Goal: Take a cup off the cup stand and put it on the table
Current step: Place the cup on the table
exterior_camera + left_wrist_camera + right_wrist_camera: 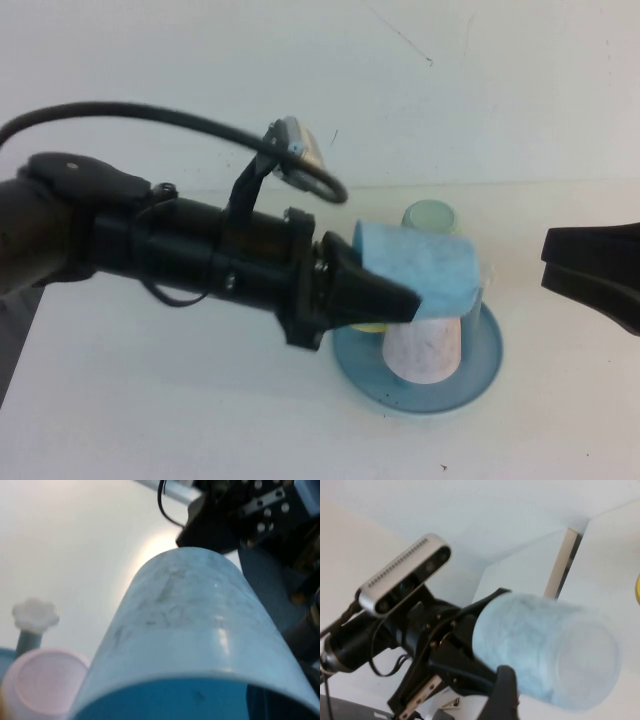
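The cup [420,268] is gripped sideways by the left tool [385,292], held in the air just above the cup stand [480,365]. The right tool [590,270] is seen well right of the stand, its opening untellable.

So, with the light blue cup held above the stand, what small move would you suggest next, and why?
Probably carry it sideways to bare white table, then turn it upright. The left gripper holds the light blue speckled plastic cup on its side, above the round teal cup stand, where a pale pink cup and pale green cup sit. The right gripper waits at the right edge.
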Controlling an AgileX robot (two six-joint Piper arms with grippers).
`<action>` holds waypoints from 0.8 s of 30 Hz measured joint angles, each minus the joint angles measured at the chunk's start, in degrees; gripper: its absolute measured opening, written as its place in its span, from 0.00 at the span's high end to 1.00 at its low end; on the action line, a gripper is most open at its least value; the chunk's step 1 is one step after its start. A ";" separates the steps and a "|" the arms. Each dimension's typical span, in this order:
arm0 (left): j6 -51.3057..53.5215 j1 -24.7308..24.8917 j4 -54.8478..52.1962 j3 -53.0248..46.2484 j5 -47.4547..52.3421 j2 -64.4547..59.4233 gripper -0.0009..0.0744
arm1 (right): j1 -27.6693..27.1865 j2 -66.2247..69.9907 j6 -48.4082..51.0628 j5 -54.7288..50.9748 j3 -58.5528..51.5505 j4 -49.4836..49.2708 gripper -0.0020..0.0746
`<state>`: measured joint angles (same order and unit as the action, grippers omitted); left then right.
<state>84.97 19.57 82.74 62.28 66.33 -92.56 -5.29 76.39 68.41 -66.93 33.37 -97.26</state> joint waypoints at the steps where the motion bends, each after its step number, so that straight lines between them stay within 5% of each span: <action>1: -1.62 -0.28 -4.04 0.00 0.12 1.09 0.97 | 0.00 0.00 -0.13 0.00 0.00 0.13 0.16; 6: -17.17 1.23 -27.31 0.00 -3.21 9.61 0.97 | 0.00 0.00 -0.24 0.00 0.00 0.12 0.16; 14: -55.83 11.48 -72.82 2.89 -1.42 15.29 0.97 | 0.00 0.00 0.89 0.00 0.00 4.64 0.16; 24: -63.26 13.52 -82.32 4.06 1.26 0.10 0.97 | 0.00 0.00 2.09 0.00 0.00 8.88 0.19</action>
<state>21.71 33.09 0.41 66.34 67.60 -92.46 -5.29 76.39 70.51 -66.93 33.37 -88.37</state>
